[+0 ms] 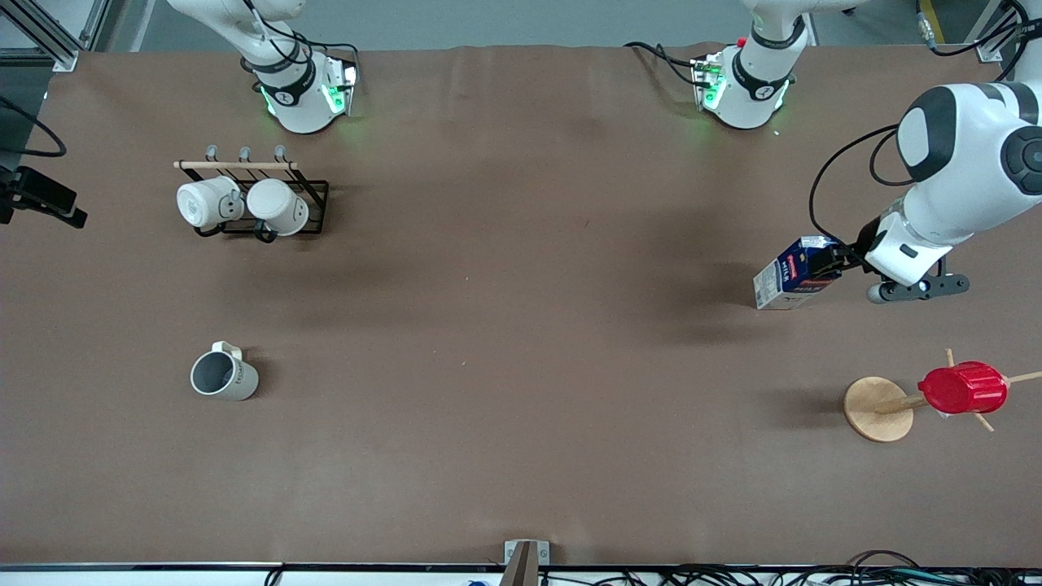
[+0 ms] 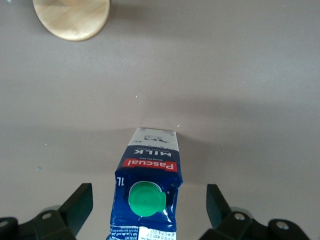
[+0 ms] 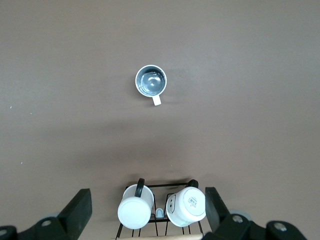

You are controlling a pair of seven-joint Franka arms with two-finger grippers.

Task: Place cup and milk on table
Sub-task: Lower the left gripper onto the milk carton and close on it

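The milk [image 1: 794,281], a dark blue carton with a red band and a green cap [image 2: 146,198], stands on the brown table [image 1: 521,342] toward the left arm's end. My left gripper [image 1: 829,262] is open around the carton's top. In the left wrist view [image 2: 148,200] both fingers [image 2: 80,202] stand well clear of its sides. The cream cup [image 1: 224,376] stands upright on the table toward the right arm's end and also shows in the right wrist view [image 3: 151,81]. My right gripper [image 3: 147,200] is open and empty, high over the mug rack, at the left edge of the front view.
A black wire rack [image 1: 313,189] holding two white mugs [image 1: 244,203] stands farther from the front camera than the cup. A wooden stand [image 1: 877,408] carrying a red ribbed cup [image 1: 962,388] is nearer the front camera than the milk; its round base shows in the left wrist view [image 2: 71,17].
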